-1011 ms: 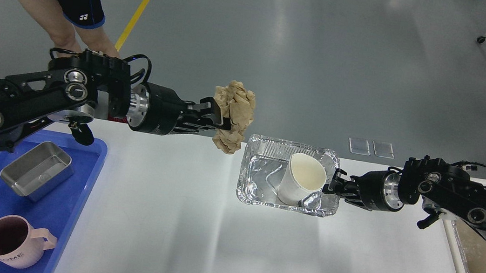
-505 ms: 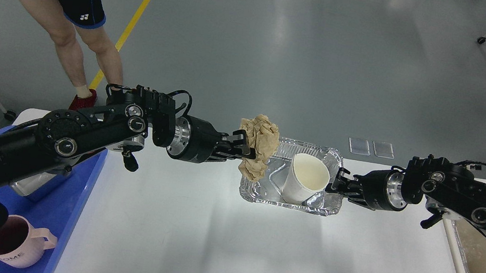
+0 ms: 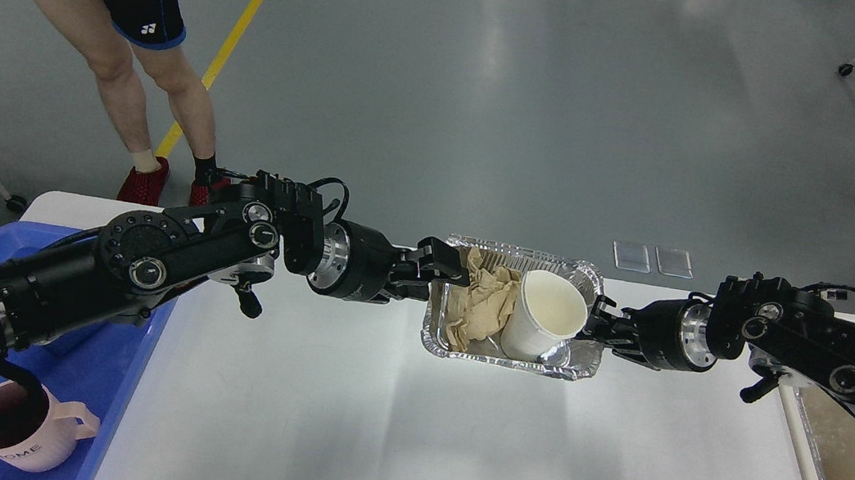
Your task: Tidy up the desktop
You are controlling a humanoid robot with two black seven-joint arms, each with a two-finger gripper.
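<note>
The crumpled brown paper [image 3: 481, 306], earlier held aloft, now lies inside the foil tray [image 3: 508, 360] beside the white paper cup [image 3: 545, 317]. The left gripper [image 3: 450, 266], fingers spread, sits at the tray's left rim; the right gripper [image 3: 600, 319] pinches the tray's right rim (fingers partly hidden). The tray is held in the air above the far part of the desktop [image 3: 401, 443], with bare surface on its near side.

Glossy grey floor [image 3: 499, 76], yellow line [image 3: 245, 26]
</note>
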